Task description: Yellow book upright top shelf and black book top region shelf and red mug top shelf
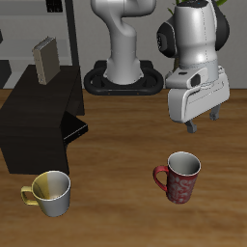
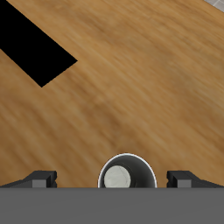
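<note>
The red mug [image 1: 178, 178] stands upright on the table near the front edge, and its pale inside shows in the wrist view [image 2: 127, 173]. My gripper [image 1: 199, 118] hangs open and empty above the table, farther back than the mug, with its fingertips [image 2: 44, 178] wide apart. The yellow book [image 1: 44, 60] stands upright on the flat top of the dark shelf [image 1: 34, 116]. A flat black slab, which looks like the black book [image 1: 73, 124], rests inside the shelf, sticking out of its open side, and shows as a black strip in the wrist view [image 2: 33, 48].
A yellow-and-white mug [image 1: 50, 191] stands near the front edge, in front of the shelf. The robot's base [image 1: 121, 77] sits at the back of the table.
</note>
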Robot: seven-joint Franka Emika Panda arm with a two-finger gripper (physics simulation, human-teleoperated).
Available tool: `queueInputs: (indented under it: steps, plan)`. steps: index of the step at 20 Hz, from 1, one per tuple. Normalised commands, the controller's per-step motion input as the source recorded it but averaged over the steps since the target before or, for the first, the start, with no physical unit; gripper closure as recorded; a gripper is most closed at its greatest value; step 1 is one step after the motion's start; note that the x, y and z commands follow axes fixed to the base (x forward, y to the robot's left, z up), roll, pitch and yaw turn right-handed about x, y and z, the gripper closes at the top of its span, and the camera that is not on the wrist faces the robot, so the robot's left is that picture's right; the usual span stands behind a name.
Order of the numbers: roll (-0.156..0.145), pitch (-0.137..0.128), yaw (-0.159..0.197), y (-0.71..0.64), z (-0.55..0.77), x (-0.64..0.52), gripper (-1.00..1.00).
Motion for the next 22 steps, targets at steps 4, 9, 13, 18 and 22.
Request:
queueInputs:
  steps: [4, 9, 13, 18, 22]
  plan:
    - [0.015, 0.023, -0.044, 0.35, -0.38, -0.16, -1.0]
    - [0.015, 0.079, -0.085, 0.28, -0.42, -0.21, -1.0]
    - [0.014, 0.157, -0.107, -0.13, -0.18, 0.08, -1.0]
    - [0.02, 0.046, -0.058, -0.14, -0.06, 0.0, -1.0]
    - [-0.002, 0.016, 0.029, 0.0, -0.16, -0.01, -1.0]
